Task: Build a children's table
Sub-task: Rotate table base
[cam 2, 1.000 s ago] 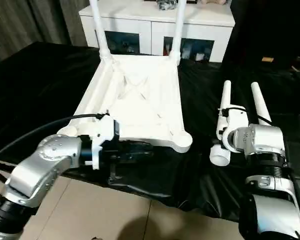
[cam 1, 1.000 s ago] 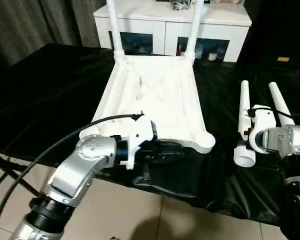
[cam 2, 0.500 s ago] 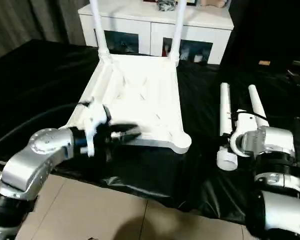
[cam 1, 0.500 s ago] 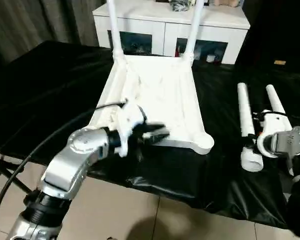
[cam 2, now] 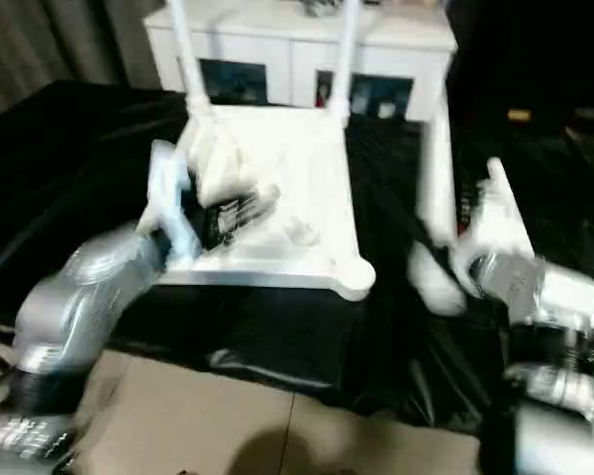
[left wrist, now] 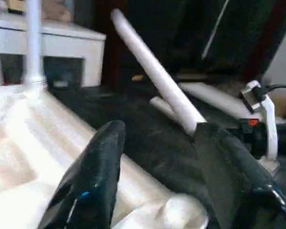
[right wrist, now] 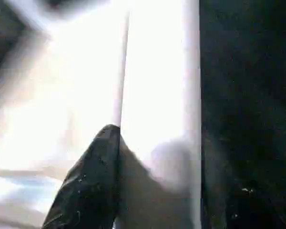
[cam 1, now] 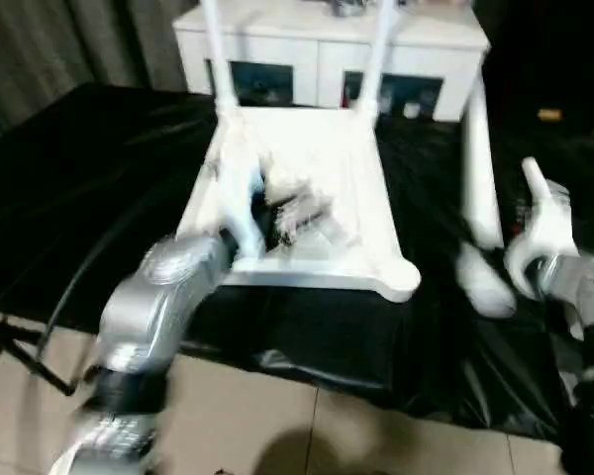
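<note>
Where the black glossy cloth [cam 1: 99, 188] covers the work surface, the white plastic rectangular tabletop [cam 1: 322, 178] lies upside down with its ribbed underside facing up, and two long white tapered tube legs stand upright in its far corner sockets, one on the left [cam 1: 216, 59] and one on the right [cam 1: 372, 59]. The near right corner socket [cam 1: 401, 282] is a round empty knob well back from the cloth's front edge. The left gripper [left wrist: 157, 157] hovers over the near part of the tabletop's underside, its two black fingers [left wrist: 93, 176] well apart with nothing between them; in the head views this gripper [cam 1: 292, 213] is smeared by motion. To the right of the tabletop, a third white tube leg [cam 1: 478, 168] is lifted off the cloth and tilted, its thick end [cam 1: 480, 287] low and near the robot, its thin end pointing up and away. The right gripper [right wrist: 155, 162] is clamped on this leg, one black finger [right wrist: 90, 186] pressed against the white tube [right wrist: 157, 86]. A fourth white leg [left wrist: 214, 98] lies flat on the cloth beyond the lifted one. Behind the table stands a white cabinet with dark glass doors [cam 1: 327, 59], and beige floor tiles [cam 1: 277, 426] show in front.
</note>
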You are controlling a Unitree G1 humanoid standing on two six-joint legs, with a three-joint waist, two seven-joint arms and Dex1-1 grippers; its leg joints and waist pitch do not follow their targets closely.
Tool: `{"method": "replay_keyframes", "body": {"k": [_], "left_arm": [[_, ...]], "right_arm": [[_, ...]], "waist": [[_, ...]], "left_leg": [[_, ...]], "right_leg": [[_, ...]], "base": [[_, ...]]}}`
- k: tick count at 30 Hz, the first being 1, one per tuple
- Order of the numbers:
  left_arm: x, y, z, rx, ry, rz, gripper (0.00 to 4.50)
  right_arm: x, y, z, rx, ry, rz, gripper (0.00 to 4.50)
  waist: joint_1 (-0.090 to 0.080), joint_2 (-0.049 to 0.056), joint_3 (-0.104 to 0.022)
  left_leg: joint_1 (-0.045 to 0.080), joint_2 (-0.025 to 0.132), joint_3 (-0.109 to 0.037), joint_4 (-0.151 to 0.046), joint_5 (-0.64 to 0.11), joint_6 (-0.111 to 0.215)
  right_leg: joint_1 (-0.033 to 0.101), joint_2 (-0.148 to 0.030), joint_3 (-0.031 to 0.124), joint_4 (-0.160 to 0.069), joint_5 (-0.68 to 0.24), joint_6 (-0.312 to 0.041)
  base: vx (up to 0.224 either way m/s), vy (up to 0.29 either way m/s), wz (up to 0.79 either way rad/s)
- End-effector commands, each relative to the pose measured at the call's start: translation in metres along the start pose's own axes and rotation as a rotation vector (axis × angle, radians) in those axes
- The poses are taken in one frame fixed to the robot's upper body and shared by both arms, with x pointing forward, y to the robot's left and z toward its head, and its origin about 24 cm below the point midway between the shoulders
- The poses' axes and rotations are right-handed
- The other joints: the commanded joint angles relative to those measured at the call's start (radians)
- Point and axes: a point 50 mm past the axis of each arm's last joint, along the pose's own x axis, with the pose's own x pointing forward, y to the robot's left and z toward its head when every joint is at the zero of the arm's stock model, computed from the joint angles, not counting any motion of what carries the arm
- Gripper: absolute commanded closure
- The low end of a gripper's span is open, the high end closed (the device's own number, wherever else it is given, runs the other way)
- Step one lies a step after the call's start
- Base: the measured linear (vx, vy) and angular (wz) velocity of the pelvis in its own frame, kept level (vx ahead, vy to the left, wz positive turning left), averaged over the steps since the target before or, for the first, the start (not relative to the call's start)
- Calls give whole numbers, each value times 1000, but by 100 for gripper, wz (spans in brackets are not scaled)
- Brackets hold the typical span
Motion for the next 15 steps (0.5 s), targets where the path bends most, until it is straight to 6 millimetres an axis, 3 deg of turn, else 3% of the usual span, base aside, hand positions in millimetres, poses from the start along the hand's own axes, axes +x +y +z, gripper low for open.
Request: {"method": "replay_keyframes", "body": {"k": [1,2,3,4,8,9,12,14,15], "left_arm": [[3,3,2,-101,-5,-36,148],[5,3,3,-110,-6,-47,147],[9,-2,8,-145,-8,-116,147],[10,-4,9,-155,-8,-139,128],[20,-11,21,-187,-7,-226,107],[23,-9,25,-198,-9,-226,98],[26,-10,31,-226,-24,-255,69],[27,-10,32,-231,-26,-257,60],[28,-10,34,-239,-29,-264,47]], "right_arm": [[-1,41,-1,-2,-20,328,262],[-1,44,-2,-2,-15,359,262],[1,61,-9,-7,7,471,262],[1,64,-11,-9,12,497,263],[3,82,-17,-12,27,626,263],[6,88,-19,-33,43,650,263],[6,96,-22,-38,52,689,263],[6,97,-22,-39,54,698,263],[6,99,-24,-44,60,704,263]], "waist": [[14,-24,-74],[17,-11,-74],[18,0,-75],[17,-5,-75],[30,-4,-76],[34,-14,-74],[49,-6,-73],[55,-7,-75],[57,-19,-75]], "left_leg": [[-1,14,-1,-56,-138,81],[-1,13,-2,-56,-132,86],[-2,16,-8,-58,-122,90],[-3,14,-6,-57,-122,88],[7,22,-8,-61,-144,56],[8,21,-6,-61,-151,50],[7,20,-7,-64,-146,38],[6,20,-7,-63,-133,33],[3,20,-6,-64,-125,35]], "right_leg": [[59,-34,29,-81,-261,-192],[59,-33,29,-81,-254,-195],[60,-32,26,-77,-217,-210],[58,-31,25,-80,-214,-212],[53,-34,27,-76,-216,-242],[54,-35,28,-76,-224,-238],[54,-39,30,-77,-254,-211],[55,-41,31,-75,-233,-206],[57,-41,31,-74,-220,-203]], "base": [[0,0,0],[0,0,0],[0,0,0],[0,0,0],[0,0,0],[0,0,0],[0,0,0],[0,0,0],[0,0,0]]}}
